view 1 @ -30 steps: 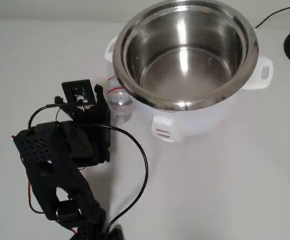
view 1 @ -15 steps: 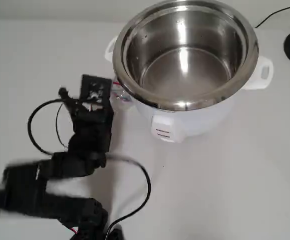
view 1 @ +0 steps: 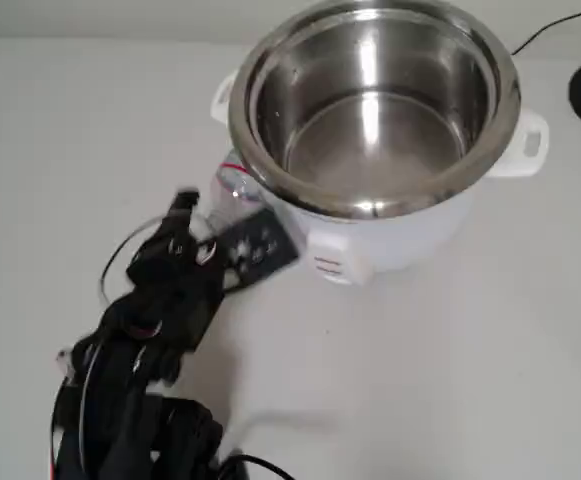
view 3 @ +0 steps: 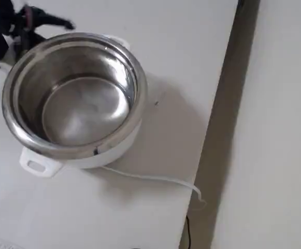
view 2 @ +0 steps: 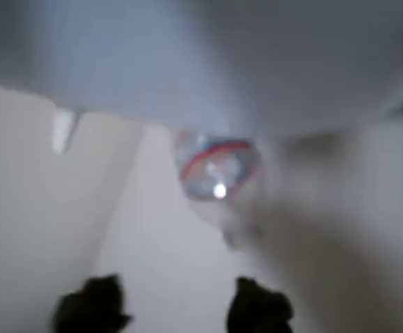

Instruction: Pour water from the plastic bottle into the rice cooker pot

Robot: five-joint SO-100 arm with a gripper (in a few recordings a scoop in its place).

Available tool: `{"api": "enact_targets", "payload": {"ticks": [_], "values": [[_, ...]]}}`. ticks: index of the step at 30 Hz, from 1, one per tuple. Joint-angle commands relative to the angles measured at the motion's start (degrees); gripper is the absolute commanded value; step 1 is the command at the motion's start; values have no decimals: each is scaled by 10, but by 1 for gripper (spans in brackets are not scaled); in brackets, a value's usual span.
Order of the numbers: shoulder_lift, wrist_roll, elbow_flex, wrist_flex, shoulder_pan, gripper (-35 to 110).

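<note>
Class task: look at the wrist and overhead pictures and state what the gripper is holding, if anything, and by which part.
Nothing is held. The gripper is open, its fingertips apart and short of the plastic bottle, which lies free beside the rice cooker pot.

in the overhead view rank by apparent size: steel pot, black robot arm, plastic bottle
1. Shiny round stainless-steel pot
2. Black robot arm, though it sits nearer the camera, so this is unsure
3. Small clear plastic bottle, partly hidden beside the cooker

Bright, even light; wrist view heavily blurred; glare streaks inside rice cooker pot [view 1: 370, 90].
</note>
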Motion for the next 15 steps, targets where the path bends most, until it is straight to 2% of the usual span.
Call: {"api": "enact_targets", "payload": {"ticks": [1,5,10,15], "values": [[60,81,-6,120,62,4],[60,156,-1,185,91,0],[59,148,36,237,105,0],[59,141,63,229,142,0]]}}
